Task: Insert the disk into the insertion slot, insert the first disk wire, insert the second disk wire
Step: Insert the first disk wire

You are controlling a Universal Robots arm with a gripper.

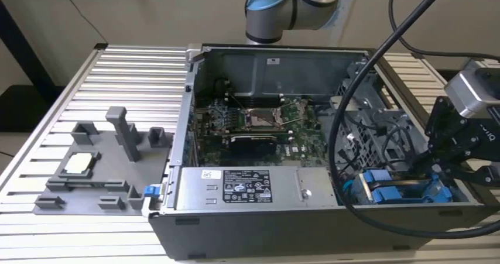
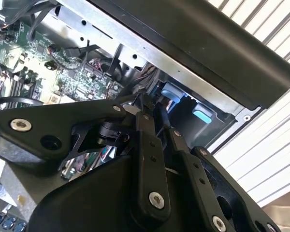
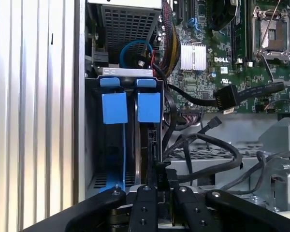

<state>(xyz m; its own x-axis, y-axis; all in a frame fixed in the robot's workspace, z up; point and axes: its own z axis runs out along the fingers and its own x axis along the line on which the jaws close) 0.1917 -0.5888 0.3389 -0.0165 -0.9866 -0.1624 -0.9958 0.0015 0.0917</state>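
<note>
The disk [image 3: 149, 107] sits edge-up inside the insertion slot [image 3: 92, 135], its blue carrier tabs [image 3: 114, 107] showing at the bay's mouth. In the exterior view the blue carrier [image 1: 399, 192] lies in the bay at the case's front corner, on the exterior view's right. My gripper [image 3: 162, 189] hangs over the disk's other end, shut on a small black wire plug [image 3: 159, 176] that stands at the disk's edge. The fingers [image 2: 146, 130] converge near the blue tabs [image 2: 171, 92]. In the exterior view the gripper [image 1: 428, 170] reaches into the bay. I cannot tell which of the two wires this plug belongs to.
Another black plug on a flat cable [image 3: 227, 96] hangs loose over the motherboard [image 3: 222, 43]. Cable bundles [image 3: 208, 145] crowd the bay's side. The grey power-supply box [image 1: 246, 188] is beside the bay. A grey fixture tray [image 1: 86, 176] with posts stands at the exterior view's left.
</note>
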